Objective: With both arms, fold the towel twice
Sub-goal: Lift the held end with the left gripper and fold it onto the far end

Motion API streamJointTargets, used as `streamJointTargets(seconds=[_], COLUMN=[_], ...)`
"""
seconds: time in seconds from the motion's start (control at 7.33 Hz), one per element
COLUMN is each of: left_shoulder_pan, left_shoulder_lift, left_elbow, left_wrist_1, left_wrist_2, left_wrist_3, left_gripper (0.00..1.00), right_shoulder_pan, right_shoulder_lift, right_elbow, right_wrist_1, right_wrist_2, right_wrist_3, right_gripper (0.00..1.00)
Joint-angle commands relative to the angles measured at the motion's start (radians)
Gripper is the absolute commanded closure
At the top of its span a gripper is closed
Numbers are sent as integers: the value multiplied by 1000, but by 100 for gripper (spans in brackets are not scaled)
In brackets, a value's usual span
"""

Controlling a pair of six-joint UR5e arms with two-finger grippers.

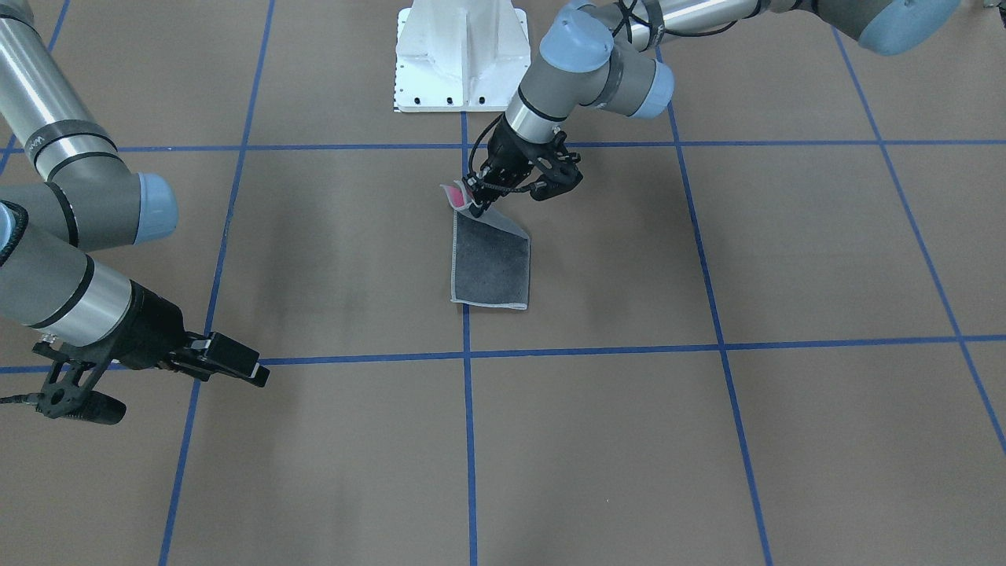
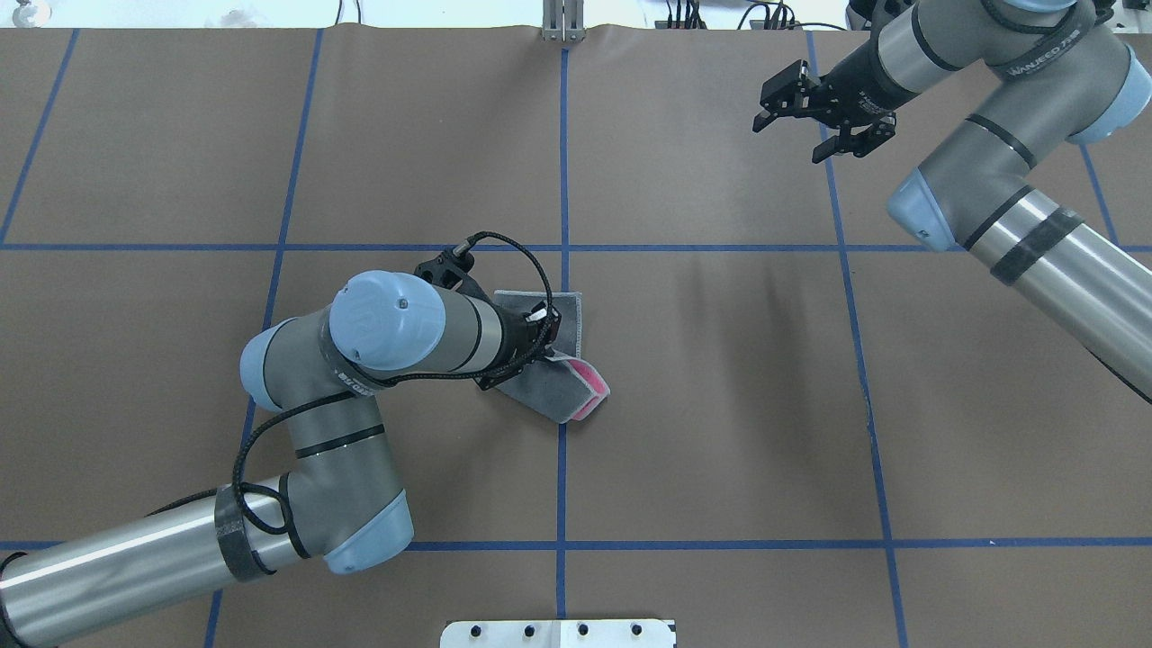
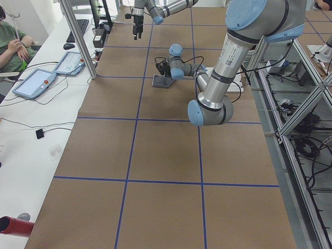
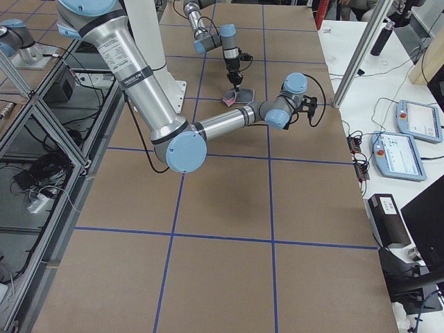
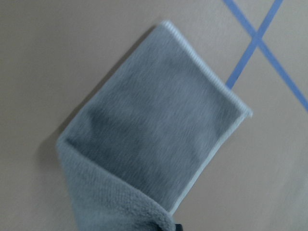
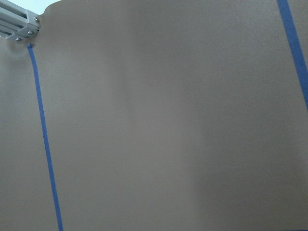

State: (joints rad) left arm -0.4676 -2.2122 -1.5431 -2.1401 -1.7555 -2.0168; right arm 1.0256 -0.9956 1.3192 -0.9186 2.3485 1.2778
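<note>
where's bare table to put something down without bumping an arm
Widest bare patch: table between the towel and the right arm, on the robot's right. The far squares on its left, beyond the left arm, are bare too. Crowded: at the towel, where the left gripper pinches a corner, and under the open right gripper.

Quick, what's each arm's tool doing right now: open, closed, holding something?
Left tool: closed, pinching a raised corner of the towel.
Right tool: open, holding nothing, well away from the towel.
</note>
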Motion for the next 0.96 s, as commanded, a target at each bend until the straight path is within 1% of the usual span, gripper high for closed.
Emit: streamJointTargets(seconds=[0.0,0.14,0.55,0.82], left_shoulder_pan=[-61,-69,-69,-74], left_shoulder_lift=[-9,-7,13,16], left_elbow=[31,31,50,54], left_wrist_1=[-7,-7,-72,-86], left_wrist_2=[-6,-7,-7,-25], left_wrist_3=[-16,-37,-37,-39], left_gripper=[100,100,100,100], right_shoulder_pan=[-4,-4,-6,-12], right_shoulder_lift=[2,2,3,0], right_elbow=[-2,-2,-2,-3], right_wrist_1=[1,1,1,1], right_wrist_2=[-3,-5,-8,-8], right_wrist_3=[0,0,-2,0], right_gripper=[0,0,0,0])
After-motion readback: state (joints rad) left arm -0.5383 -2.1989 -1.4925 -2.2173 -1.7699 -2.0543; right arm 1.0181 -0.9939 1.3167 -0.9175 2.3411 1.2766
